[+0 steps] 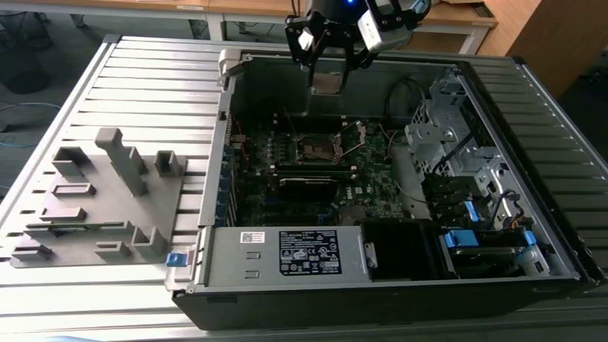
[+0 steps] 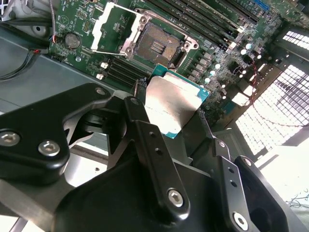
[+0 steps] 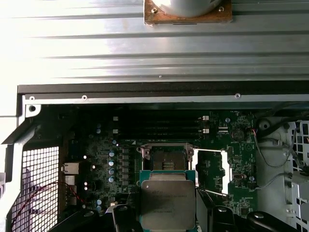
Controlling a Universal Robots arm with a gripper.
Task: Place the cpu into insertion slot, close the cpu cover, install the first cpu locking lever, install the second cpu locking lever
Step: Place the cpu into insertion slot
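My gripper (image 1: 328, 68) hangs over the open computer case, shut on the cpu (image 1: 328, 83), a small square chip with a dull silver face. In both wrist views the cpu (image 2: 176, 104) (image 3: 167, 203) sits between the black fingers (image 2: 145, 135), above the motherboard. The insertion slot (image 1: 312, 147) (image 2: 157, 46) (image 3: 167, 162) lies bare below it, a dark square socket with a metal rim. The cpu cover (image 2: 113, 29) (image 3: 212, 166) is swung open beside the slot, toward the exterior view's right (image 1: 354, 137).
Long black memory slots (image 3: 159, 126) run beside the socket. A black card (image 1: 306, 187) lies nearer the front. The power supply (image 1: 285, 253) and drive bay with blue tabs (image 1: 475, 235) fill the case front. A grey fixture tray (image 1: 95, 199) sits at the exterior view's left.
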